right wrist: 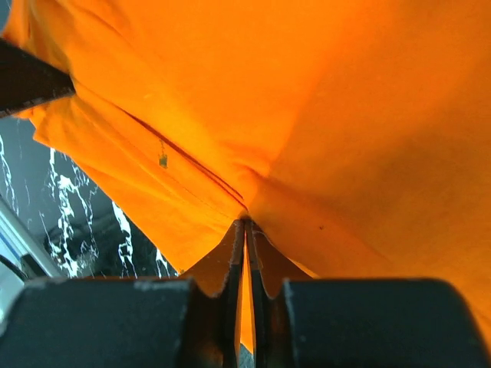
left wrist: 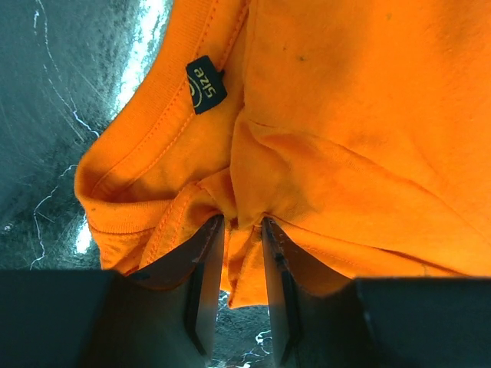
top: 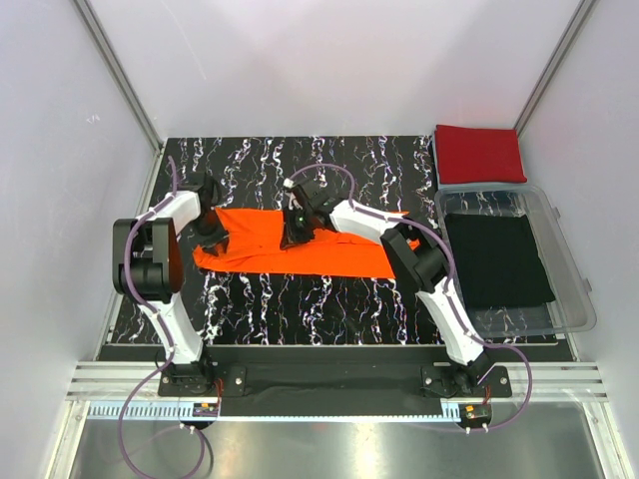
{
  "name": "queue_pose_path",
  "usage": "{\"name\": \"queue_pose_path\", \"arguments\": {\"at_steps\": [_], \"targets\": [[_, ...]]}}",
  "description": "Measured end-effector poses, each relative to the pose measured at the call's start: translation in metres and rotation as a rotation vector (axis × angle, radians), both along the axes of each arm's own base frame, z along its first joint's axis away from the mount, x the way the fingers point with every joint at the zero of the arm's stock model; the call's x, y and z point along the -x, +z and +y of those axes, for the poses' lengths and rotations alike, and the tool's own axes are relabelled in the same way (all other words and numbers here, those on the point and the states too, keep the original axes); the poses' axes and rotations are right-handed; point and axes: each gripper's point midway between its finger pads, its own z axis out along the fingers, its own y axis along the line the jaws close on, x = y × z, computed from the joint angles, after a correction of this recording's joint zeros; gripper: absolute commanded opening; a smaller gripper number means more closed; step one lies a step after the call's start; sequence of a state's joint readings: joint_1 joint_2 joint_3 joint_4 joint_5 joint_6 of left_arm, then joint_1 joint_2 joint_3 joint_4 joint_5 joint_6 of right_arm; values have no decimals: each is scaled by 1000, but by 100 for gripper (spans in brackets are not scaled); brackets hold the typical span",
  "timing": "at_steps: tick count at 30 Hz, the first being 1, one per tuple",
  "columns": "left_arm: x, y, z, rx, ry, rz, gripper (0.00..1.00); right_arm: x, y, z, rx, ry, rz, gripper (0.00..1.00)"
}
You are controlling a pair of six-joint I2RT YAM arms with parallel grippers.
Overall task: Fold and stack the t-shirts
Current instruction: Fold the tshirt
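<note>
Orange t-shirt [top: 262,235], long band at centre; red t-shirt [top: 481,153], square, far right.

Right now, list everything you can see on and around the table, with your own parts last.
orange t-shirt: one, bright orange, lying across the middle of the table
size label: one, black, inside the orange t-shirt's collar
red t-shirt: one, deep red, folded, far right corner beyond the bin
bin: one, clear plastic, right side of the table
black cloth: one, black, folded flat inside the bin
table: one, black with white marbling, under everything
left gripper: one, black, part open over bunched orange cloth near the collar
right gripper: one, black, fingers closed on a fold of the orange t-shirt
</note>
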State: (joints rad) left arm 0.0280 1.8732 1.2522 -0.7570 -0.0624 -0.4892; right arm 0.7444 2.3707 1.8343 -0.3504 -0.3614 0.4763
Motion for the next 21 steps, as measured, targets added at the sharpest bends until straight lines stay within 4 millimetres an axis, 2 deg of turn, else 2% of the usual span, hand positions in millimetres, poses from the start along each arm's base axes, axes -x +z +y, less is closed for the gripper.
{"name": "queue_pose_path", "arguments": {"at_steps": [10,12,16,18,21], "targets": [[-6,7,-4,20,8,-16,33,-1,4,-6,-5,-19,-26,15],[-16,17,-4,20,7,-41,34,1,6,-9,5,-16,-28,15],[-50,49,-3,15,4,-147,33,4,21,-14,3,-10,-34,18],[-66,65,-2,11,0,-202,26,4,30,-13,-11,-6,-44,19],[-86,85,0,3,-8,-269,1,3,46,-12,-34,-2,-60,17]]}}
